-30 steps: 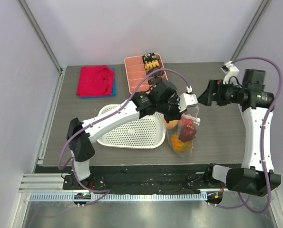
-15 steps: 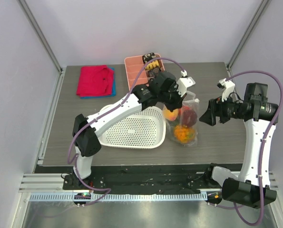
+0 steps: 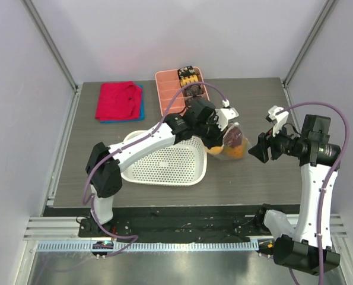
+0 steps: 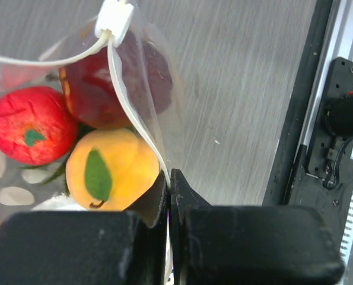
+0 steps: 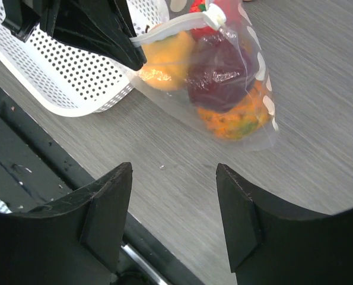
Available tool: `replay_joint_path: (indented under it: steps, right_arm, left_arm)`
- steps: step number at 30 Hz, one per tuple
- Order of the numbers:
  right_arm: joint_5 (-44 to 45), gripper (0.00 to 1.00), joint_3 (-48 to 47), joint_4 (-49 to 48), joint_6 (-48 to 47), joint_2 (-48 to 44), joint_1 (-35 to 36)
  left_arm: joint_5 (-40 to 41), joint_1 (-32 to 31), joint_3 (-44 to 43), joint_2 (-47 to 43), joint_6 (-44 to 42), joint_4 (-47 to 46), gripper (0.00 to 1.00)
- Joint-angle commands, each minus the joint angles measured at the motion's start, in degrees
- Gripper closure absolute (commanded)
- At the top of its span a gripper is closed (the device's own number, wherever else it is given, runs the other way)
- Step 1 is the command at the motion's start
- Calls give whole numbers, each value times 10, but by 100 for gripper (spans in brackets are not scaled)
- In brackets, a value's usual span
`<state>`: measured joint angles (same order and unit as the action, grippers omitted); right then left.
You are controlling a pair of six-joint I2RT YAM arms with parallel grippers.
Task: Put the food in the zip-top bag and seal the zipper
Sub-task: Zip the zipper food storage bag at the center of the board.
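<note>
left gripper (image 4: 169, 179) is clamped on the zipper (image 4: 130, 107); right gripper (image 5: 173, 178) gapes empty; if that thin pinch slips, the zip-top bag (image 5: 264, 89) could drop, spilling food (image 5: 215, 74).

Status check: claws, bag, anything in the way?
Left claw shut on zipper. Right claw open, empty, off the zip-top bag. Fruit inside; seal unconfirmed. White basket close beside it.

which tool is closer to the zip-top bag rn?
Left. The left tool is shut on the zip-top bag at its mouth edge; the right tool is open, off to the bag's right, not touching it.
</note>
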<state>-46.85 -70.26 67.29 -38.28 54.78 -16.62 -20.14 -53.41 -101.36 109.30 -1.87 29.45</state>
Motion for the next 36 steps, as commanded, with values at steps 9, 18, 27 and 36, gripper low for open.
replay_joint_path:
  steps: [9,18,27,36]
  right_arm:
    - [-89,34,64,-93,-147,-8,-3]
    - [-154,36,115,-168,-188,-16,-3]
    - [-173,43,129,-176,-185,16,0]
    - [-172,42,140,-200,-187,30,12]
  left_arm:
    - [-74,-6,57,-75,5,-52,100]
    - [-89,-15,55,-78,-5,-43,100]
    - [-91,-27,66,-85,-30,-36,100]
    - [-99,-35,81,-88,-57,-28,100]
